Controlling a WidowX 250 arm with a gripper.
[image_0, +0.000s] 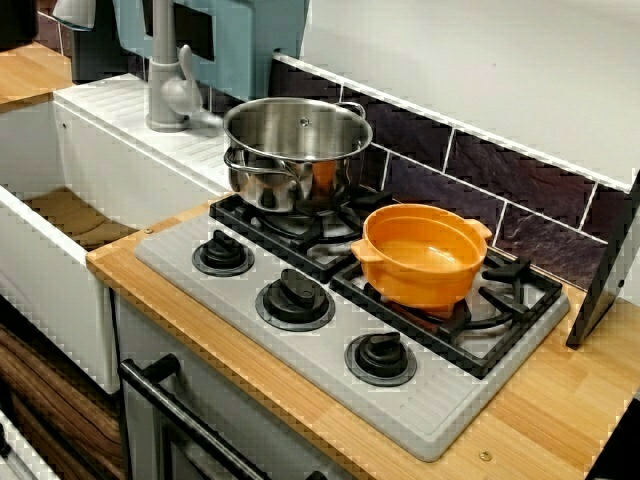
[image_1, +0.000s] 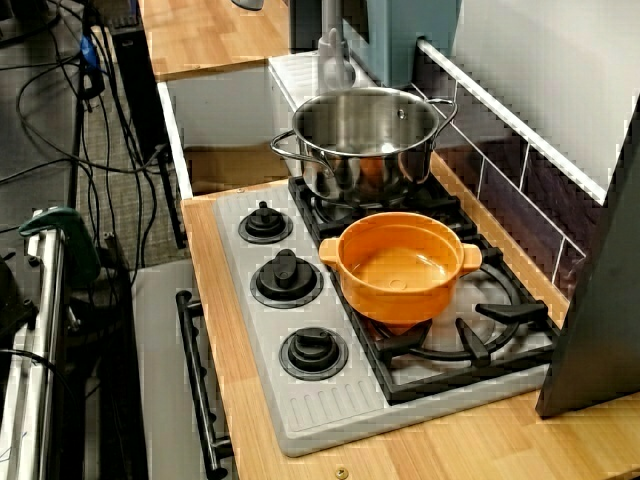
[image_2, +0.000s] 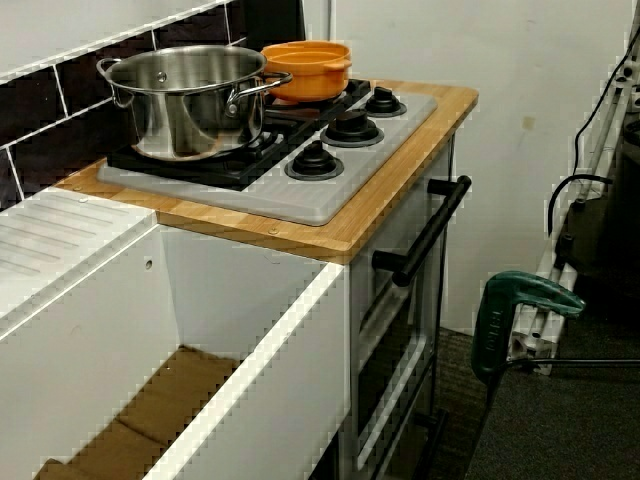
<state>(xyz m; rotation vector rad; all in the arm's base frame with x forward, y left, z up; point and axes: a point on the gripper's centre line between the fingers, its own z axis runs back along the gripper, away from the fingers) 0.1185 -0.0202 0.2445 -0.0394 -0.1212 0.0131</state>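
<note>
from the front, the orange pot (image_0: 418, 255) is sitting on a burner grate (image_0: 508, 270), near the steel pot (image_0: 296, 150); a sideways nudge could be knocking them together. from above, no gripper is showing, so its opening and hold cannot be told. from the sink side, the steel pot is partly hiding the orange one.

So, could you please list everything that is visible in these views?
steel pot: one, silver, on the hob grate nearest the sink
orange pot: one, orange, empty, on the other grate
knobs: three, black, in a row along the hob's front
hob: one, grey with black grates, set in the counter
counter: one, light wood
sink: one, white, beside the hob
faucet: one, grey, behind the sink
wall tiles: dark, behind the hob
oven handle: one, black, under the counter
clamp: one, green, beside the oven
gripper: one, dark, partly visible at the top left edge of the front view
</note>
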